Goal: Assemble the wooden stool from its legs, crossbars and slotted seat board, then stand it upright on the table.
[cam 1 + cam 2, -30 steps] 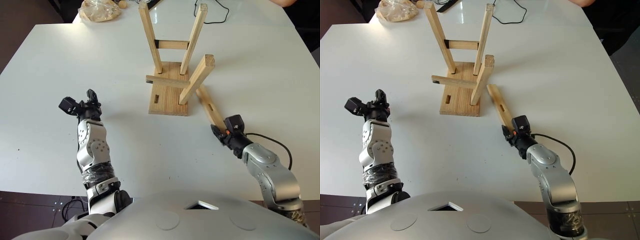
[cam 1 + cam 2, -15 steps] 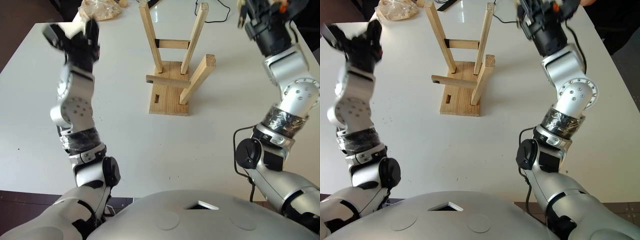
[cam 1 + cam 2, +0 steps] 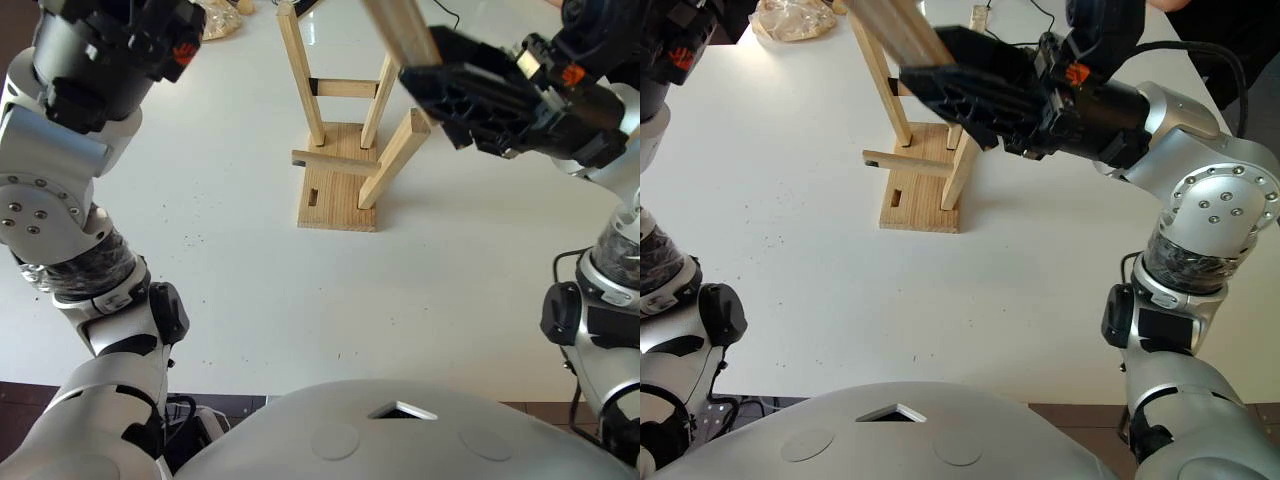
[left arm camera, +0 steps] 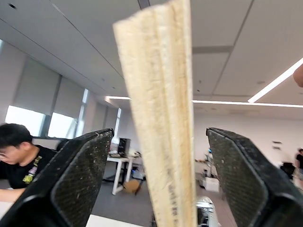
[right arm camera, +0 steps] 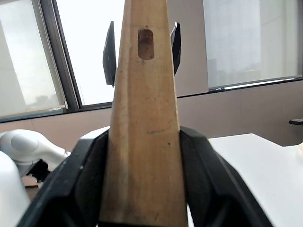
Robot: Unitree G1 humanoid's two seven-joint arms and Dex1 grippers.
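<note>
Stool legs (image 3: pixel 300 75) upright at table (image 3: pixel 200 250) centre

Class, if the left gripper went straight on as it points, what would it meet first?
Likely the wooden leg the right gripper holds; its end lies between the left gripper's open fingers.

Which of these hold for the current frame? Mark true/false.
1. The right gripper holds a wooden leg up off the table. True.
2. All four legs are fitted in the seat board. False: only three are in; the fourth is the one in the right gripper.
3. The seat board lies flat on the table. True.
4. The left gripper is shut on the wooden leg. False: its fingers stand wide apart on either side of the leg, not touching it.
5. A crossbar joins the two far legs. True.
</note>
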